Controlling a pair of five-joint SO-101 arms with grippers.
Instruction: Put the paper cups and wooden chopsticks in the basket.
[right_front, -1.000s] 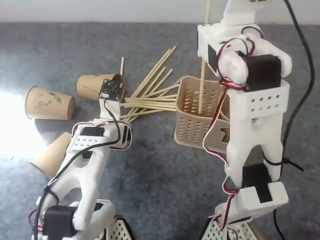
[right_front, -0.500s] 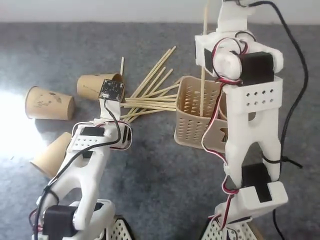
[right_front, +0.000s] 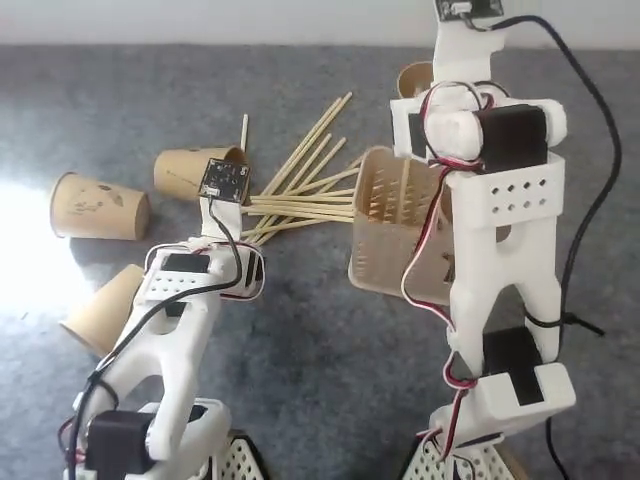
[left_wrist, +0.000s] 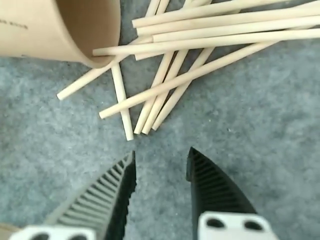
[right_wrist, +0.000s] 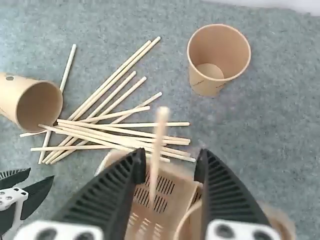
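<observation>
Chopsticks of pale round wood (right_front: 300, 207) lie fanned on the grey carpet-like table cover (right_front: 320, 340). Their far ends spread toward the beige slotted plastic basket (right_front: 385, 250) and the far side of the table, and their near ends gather by the left gripper (left_wrist: 161, 156). That gripper's ribbed black fingers stand apart and empty, just short of those near ends. The nearest sticks slant steeply on from the fingertips, while the ones nearer the basket lie crosswise to them. I judge the steep ones would fit the gap as they lie and the crosswise ones would need a wrist turn. The left arm is plainly the nearer to the pile. The right gripper (right_wrist: 170, 156) hangs over the basket with its fingers apart. One upright chopstick (right_wrist: 159, 135) stands between them, seemingly unpinched, its lower end down in the basket. A smooth tan paper cup on its side (right_front: 195, 172) has its mouth at the sticks' ends, away from the basket. Another cup (right_front: 100, 205) and a third cup (right_front: 100, 312) lie farther out, and an upright cup (right_wrist: 218, 57) stands beyond the basket.
</observation>
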